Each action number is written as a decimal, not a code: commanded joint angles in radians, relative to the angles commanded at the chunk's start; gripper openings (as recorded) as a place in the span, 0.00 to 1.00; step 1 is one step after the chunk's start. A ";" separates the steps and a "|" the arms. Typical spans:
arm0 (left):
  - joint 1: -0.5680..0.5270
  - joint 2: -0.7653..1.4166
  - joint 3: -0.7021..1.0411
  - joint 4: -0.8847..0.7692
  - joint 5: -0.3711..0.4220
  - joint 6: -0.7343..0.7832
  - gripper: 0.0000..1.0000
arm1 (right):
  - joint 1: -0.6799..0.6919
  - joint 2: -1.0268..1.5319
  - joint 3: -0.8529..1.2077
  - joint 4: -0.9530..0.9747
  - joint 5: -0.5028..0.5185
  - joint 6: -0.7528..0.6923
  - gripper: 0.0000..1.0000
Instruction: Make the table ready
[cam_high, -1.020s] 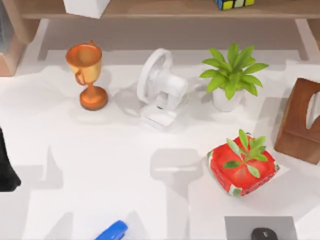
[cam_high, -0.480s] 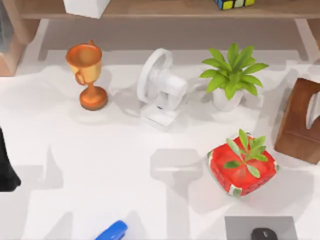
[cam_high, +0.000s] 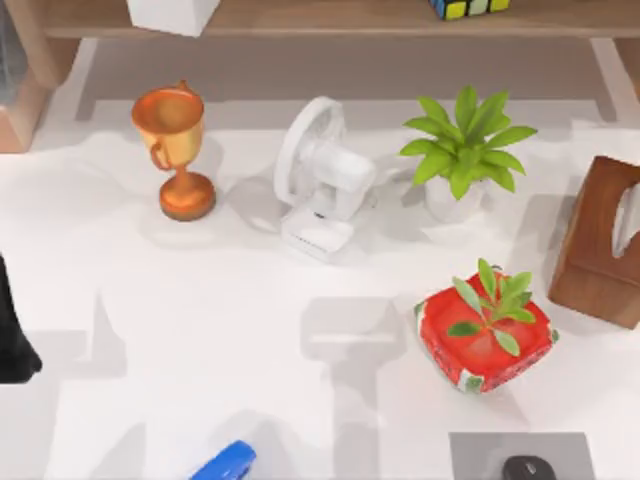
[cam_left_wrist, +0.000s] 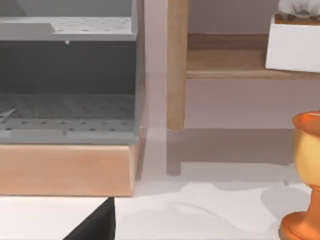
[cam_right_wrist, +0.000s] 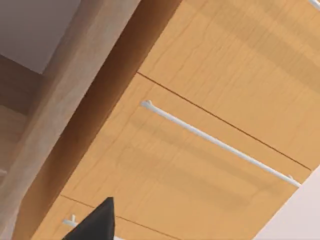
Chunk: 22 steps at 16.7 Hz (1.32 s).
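The table (cam_high: 200, 300) is a broad white top carrying an orange trophy (cam_high: 173, 150), a white desk fan (cam_high: 318, 180), a potted green plant (cam_high: 462, 155), a red pot with a leafy sprig (cam_high: 485, 330) and a brown wooden tissue box (cam_high: 603, 240). My left arm (cam_high: 12, 335) shows as a dark shape at the table's left edge, apart from every object. A dark part of the left gripper (cam_left_wrist: 95, 225) looks toward the trophy (cam_left_wrist: 306, 180) and a shelf post. A dark part of the right gripper (cam_right_wrist: 95, 220) faces a wooden cabinet front.
A blue stapler (cam_high: 225, 462) and a black mouse (cam_high: 528, 468) on a grey pad lie at the front edge. The wooden shelf (cam_high: 330, 15) at the back holds a white box (cam_high: 172, 12) and a colour cube (cam_high: 468, 6). A grey perforated rack (cam_left_wrist: 67, 75) stands at the back left.
No object has left its place. Only the soft shadows on the table have shifted slightly, at the right side and near the front edge.
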 joint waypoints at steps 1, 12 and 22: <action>0.000 0.000 0.000 0.000 0.000 0.000 1.00 | 0.014 -0.122 -0.059 -0.052 -0.003 0.072 1.00; 0.000 0.000 0.000 0.000 0.000 0.000 1.00 | 0.109 -0.922 -0.539 -0.412 -0.084 0.558 1.00; -0.018 0.061 0.061 -0.010 -0.023 0.000 1.00 | 0.110 -0.933 -0.546 -0.416 -0.086 0.564 1.00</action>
